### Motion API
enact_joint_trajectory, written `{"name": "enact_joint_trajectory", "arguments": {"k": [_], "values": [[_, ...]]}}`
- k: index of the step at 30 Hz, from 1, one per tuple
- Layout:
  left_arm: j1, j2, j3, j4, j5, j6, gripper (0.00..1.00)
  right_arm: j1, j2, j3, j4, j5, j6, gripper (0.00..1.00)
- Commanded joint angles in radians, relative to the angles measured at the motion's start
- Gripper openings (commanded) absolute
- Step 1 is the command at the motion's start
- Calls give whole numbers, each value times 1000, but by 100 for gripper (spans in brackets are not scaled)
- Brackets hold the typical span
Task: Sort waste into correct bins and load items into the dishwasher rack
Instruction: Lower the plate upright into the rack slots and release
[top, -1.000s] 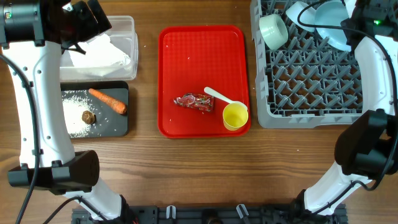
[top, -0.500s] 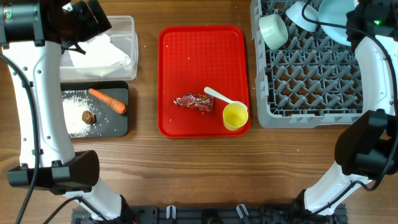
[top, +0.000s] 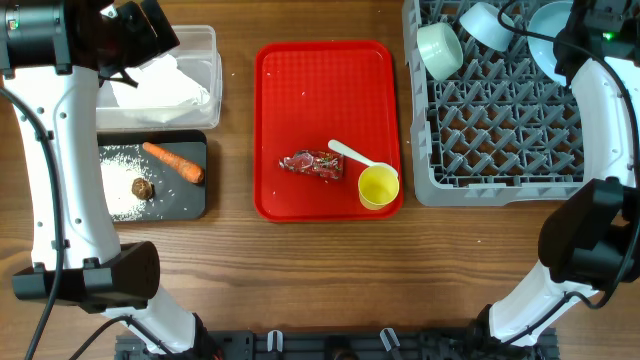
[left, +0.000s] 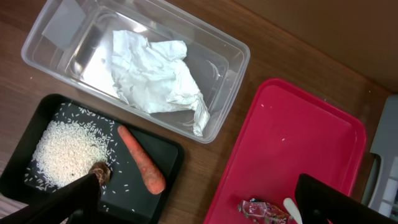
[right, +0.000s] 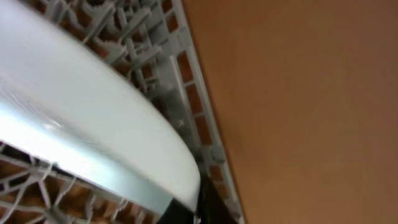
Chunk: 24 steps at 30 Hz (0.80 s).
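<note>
Your right gripper (right: 185, 210) pinches the plate (top: 547, 42) by its rim at the bench's far-right corner, the rack (top: 500, 130) pegs just beneath.

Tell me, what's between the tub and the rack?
The red tray lies between the tub and the rack, as the overhead view shows.

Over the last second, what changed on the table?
The right gripper carried the plate rightward along the far edge of the rack, uncovering more of the bowl beside it. The left gripper and everything on the red tray stayed put.
</note>
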Motion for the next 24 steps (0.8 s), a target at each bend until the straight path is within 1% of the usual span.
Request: {"name": "enact_joint_trajectory", "arguments": {"k": [1,3,7,12,18,24], "values": [[3,4,-5,0,5,-10,100,13,-29,0,-45,-48,80,4],[3,4,-5,0,4,-10,100,18,-29,0,-45,-50,82,4],[3,4,-5,0,4,-10,100,17,-29,0,22,-17,68,4],[3,4,-5,0,4,-10,100,16,-35,0,103,122,68,4],[3,4,-5,0,5,-10,100,18,-38,0,50,161,87,4],[3,4,-5,0,4,-10,100,18,-43,0,-12,162,210,4]]}}
